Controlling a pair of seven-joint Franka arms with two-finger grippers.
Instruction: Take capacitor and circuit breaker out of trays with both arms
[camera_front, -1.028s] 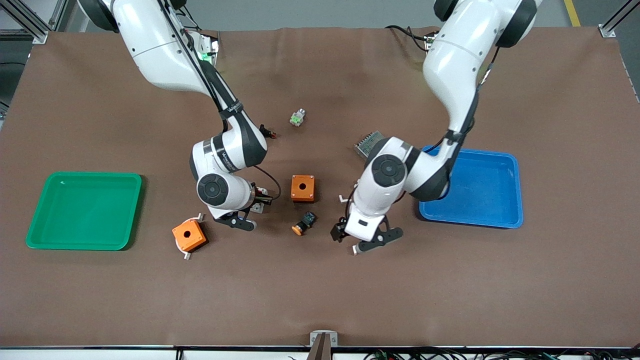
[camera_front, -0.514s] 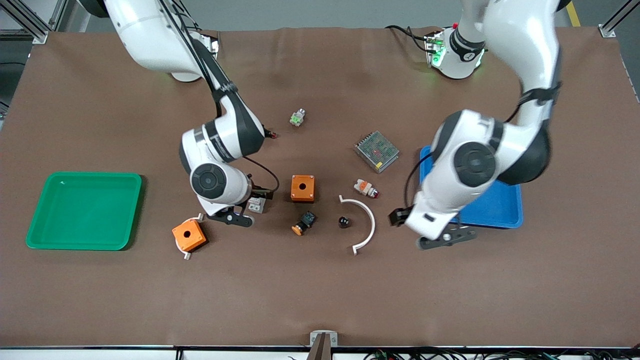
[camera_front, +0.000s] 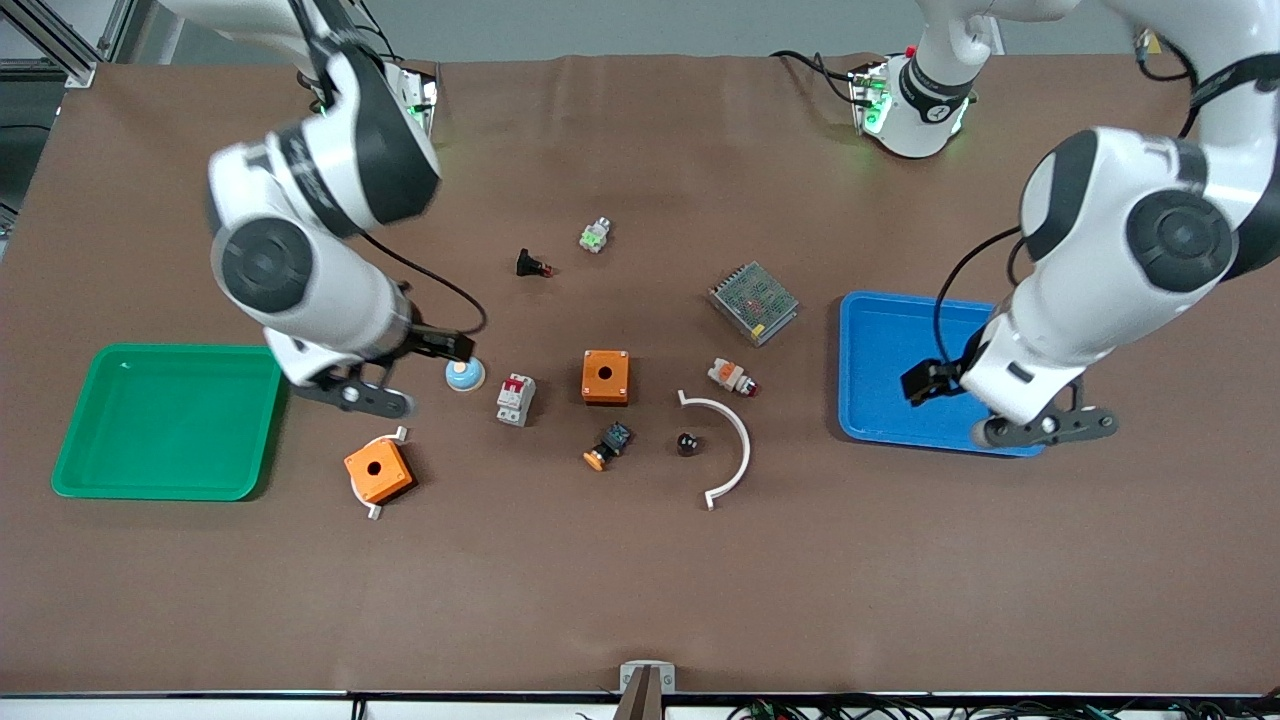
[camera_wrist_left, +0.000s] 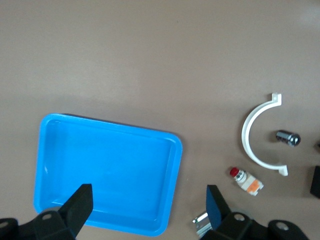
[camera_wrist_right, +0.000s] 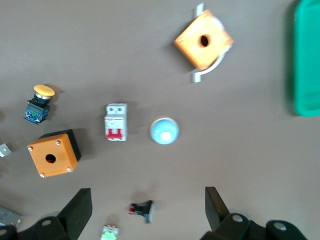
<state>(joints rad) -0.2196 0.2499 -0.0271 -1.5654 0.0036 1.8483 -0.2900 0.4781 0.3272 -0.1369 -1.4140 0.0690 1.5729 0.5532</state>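
The capacitor (camera_front: 686, 443), a tiny black cylinder, lies on the mat inside the curve of a white bracket (camera_front: 737, 447); it also shows in the left wrist view (camera_wrist_left: 288, 138). The breaker (camera_front: 516, 399), white-grey with a red switch, lies beside a blue-white dome (camera_front: 465, 374); it also shows in the right wrist view (camera_wrist_right: 116, 122). My right gripper (camera_front: 350, 392) is open and empty, up in the air beside the green tray (camera_front: 168, 420). My left gripper (camera_front: 1045, 428) is open and empty over the blue tray's (camera_front: 900, 340) rim. Both trays are empty.
Between the trays lie an orange box (camera_front: 605, 376), another orange box with a white bracket (camera_front: 378, 470), a black switch with an orange cap (camera_front: 608, 446), a white-orange part (camera_front: 732, 376), a metal mesh unit (camera_front: 753, 302), a green-white part (camera_front: 595, 235) and a black button (camera_front: 533, 265).
Both arms rose from the middle and swung outward, the right toward the green tray, the left toward the blue tray. The breaker and the capacitor stayed on the mat.
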